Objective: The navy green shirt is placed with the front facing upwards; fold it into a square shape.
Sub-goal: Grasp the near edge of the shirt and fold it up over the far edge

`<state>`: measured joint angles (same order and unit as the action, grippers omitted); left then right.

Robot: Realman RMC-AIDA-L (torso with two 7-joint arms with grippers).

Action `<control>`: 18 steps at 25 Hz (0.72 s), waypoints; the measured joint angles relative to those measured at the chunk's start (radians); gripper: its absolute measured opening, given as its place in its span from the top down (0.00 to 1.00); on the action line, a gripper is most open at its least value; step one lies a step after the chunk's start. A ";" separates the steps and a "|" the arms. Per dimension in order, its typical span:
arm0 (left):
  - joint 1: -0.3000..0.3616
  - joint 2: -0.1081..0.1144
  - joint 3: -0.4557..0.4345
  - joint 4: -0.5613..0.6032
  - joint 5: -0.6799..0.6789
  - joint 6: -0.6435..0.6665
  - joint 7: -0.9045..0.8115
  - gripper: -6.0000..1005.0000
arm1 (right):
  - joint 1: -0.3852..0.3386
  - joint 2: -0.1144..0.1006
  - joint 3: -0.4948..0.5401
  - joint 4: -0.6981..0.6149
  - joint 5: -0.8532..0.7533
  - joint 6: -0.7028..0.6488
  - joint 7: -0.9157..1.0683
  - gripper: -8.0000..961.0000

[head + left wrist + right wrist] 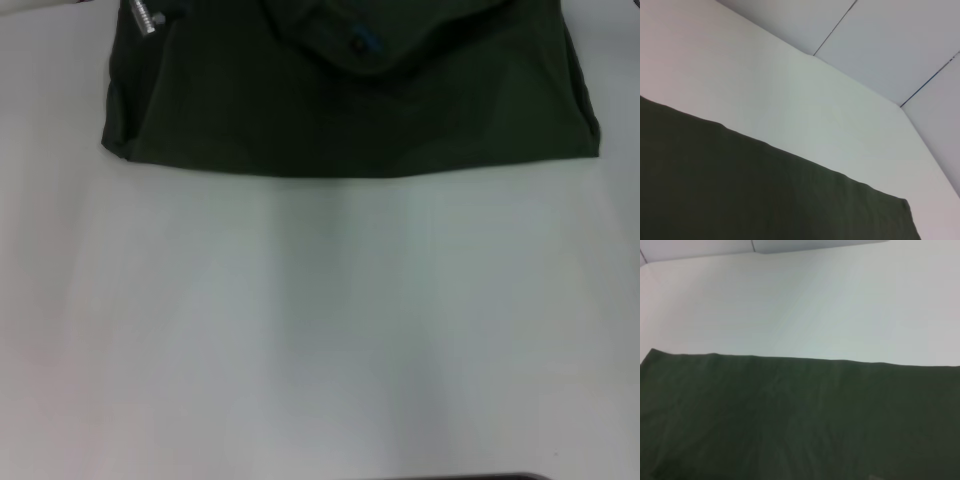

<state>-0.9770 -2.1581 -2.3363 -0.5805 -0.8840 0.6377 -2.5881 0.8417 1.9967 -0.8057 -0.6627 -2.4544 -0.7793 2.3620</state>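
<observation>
Toward twelve o'clock on the white table (pixel 320 330), the navy green shirt (pixel 350 110) lies as a broad dark slab, its near edge a straight fold line running from nine to three o'clock. A collar section with a small blue neck label (pixel 366 42) sits folded over the top layer near twelve o'clock. No chest lettering is exposed, and the label is too small to read; no other brand or writing is legible.

A short metallic part (pixel 145 17), probably belonging to the left arm, shows at eleven o'clock over the shirt's far left portion. Neither gripper's fingers appear in any view, so whether each is open or closed cannot be told. Both wrist views show only flat green cloth and bare table beyond its edge.

Assessment: the garment appears partly folded, wider than deep, so at least one further fold seems needed to reach a square.

Risks noted:
- The right-hand corner, at about two o'clock, flares slightly outward; folding across it could leave a skewed outline.
- Loose upper layers around the collar could slide or bunch if only one layer is pinched.
- An uneven lift between the two arms would drag the fold line off straight.
</observation>
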 joint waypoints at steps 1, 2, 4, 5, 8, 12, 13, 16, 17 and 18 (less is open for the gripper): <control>0.001 0.000 0.000 0.002 0.000 -0.002 0.001 0.96 | 0.000 0.000 -0.008 0.000 0.000 0.002 0.000 0.85; 0.001 0.000 0.001 0.004 0.000 -0.006 0.003 0.96 | -0.001 0.001 -0.013 0.000 0.000 0.004 0.000 0.85; 0.002 -0.001 0.005 0.007 0.000 -0.015 0.008 0.96 | -0.002 0.002 -0.021 0.000 0.000 0.011 0.000 0.85; 0.002 -0.002 0.008 0.007 0.000 -0.017 0.008 0.96 | -0.002 0.002 -0.024 0.000 0.000 0.015 0.000 0.85; 0.003 -0.002 0.014 0.007 0.000 -0.017 0.008 0.85 | -0.002 0.002 -0.032 0.000 0.000 0.024 -0.001 0.82; 0.003 0.000 0.014 0.007 -0.001 -0.012 0.003 0.74 | 0.006 0.002 -0.053 0.000 -0.001 0.026 -0.001 0.73; 0.003 0.000 0.014 0.007 -0.001 -0.011 0.002 0.72 | 0.008 0.002 -0.059 0.000 -0.002 0.026 0.000 0.70; 0.005 0.001 0.014 0.007 -0.002 -0.011 0.001 0.66 | 0.014 0.000 -0.076 0.000 -0.002 0.028 0.003 0.63; 0.007 0.001 0.014 0.007 -0.002 -0.011 0.000 0.64 | 0.016 0.000 -0.079 0.000 -0.002 0.028 0.003 0.61; 0.008 0.002 0.014 0.007 -0.002 -0.011 0.000 0.62 | 0.018 0.000 -0.082 0.001 -0.002 0.028 0.004 0.59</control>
<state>-0.9690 -2.1559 -2.3224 -0.5739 -0.8856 0.6271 -2.5879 0.8595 1.9963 -0.8874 -0.6619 -2.4559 -0.7515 2.3660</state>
